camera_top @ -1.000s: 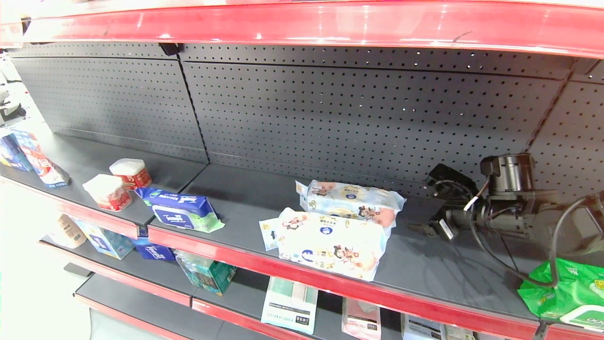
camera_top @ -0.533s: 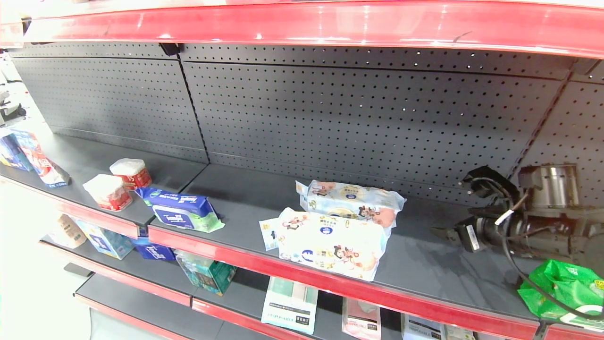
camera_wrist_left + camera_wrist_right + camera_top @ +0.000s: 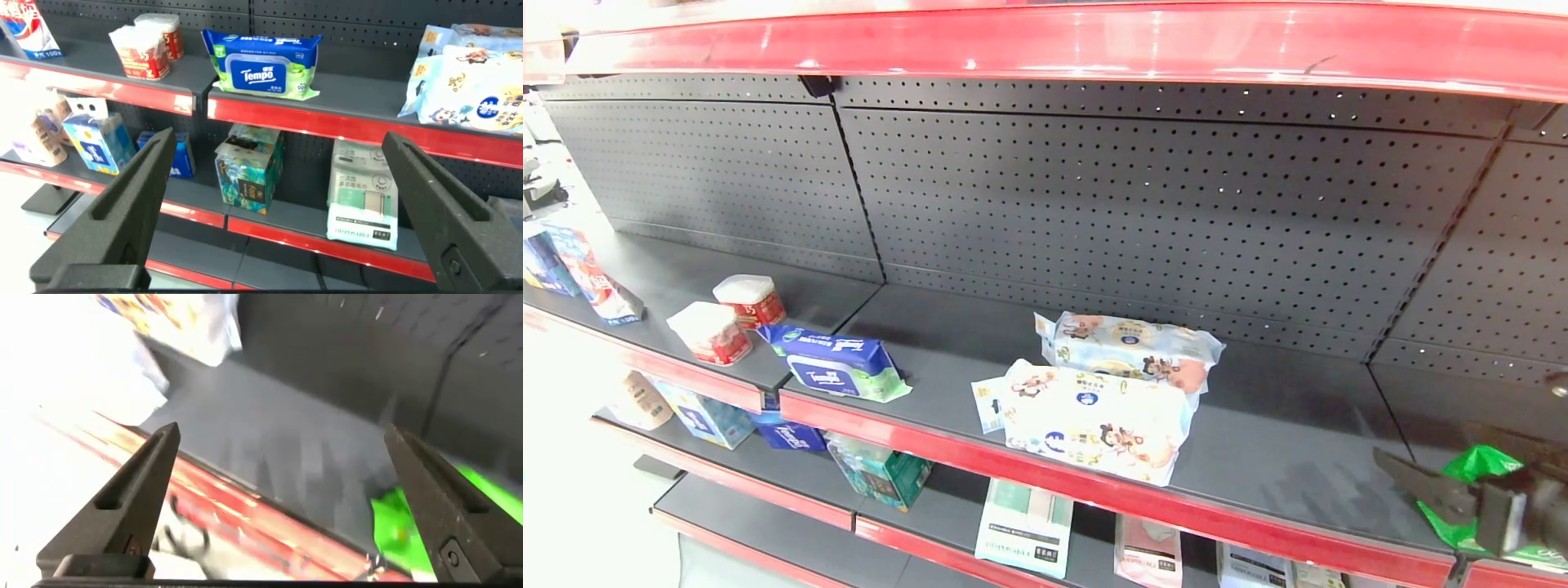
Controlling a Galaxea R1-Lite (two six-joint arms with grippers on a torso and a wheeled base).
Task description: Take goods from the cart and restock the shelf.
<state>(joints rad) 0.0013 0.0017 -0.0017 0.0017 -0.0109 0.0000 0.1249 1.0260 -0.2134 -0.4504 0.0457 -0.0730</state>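
Observation:
On the grey shelf [image 3: 1290, 425] lie two white cartoon-print wipe packs, one in front [image 3: 1094, 420] and one behind [image 3: 1131, 347]. A green pack [image 3: 1478, 463] rests at the shelf's far right by the red front edge. My right gripper [image 3: 1462, 465] hangs open and empty just in front of the green pack, also seen as the right gripper [image 3: 282, 433] with the green pack [image 3: 400, 523] beyond it. My left gripper [image 3: 278, 139] is open and empty, low and in front of the lower shelves.
A blue wipes pack [image 3: 837, 363] and two red jars [image 3: 711, 331] sit further left on the shelf. The lower shelves hold a green tissue box [image 3: 249, 171] and a white pack [image 3: 364, 196]. The pegboard back wall [image 3: 1143, 204] closes the rear.
My right arm has pulled back from over the shelf, moving right and up to the front edge by the green pack. The goods on the shelf have stayed put.

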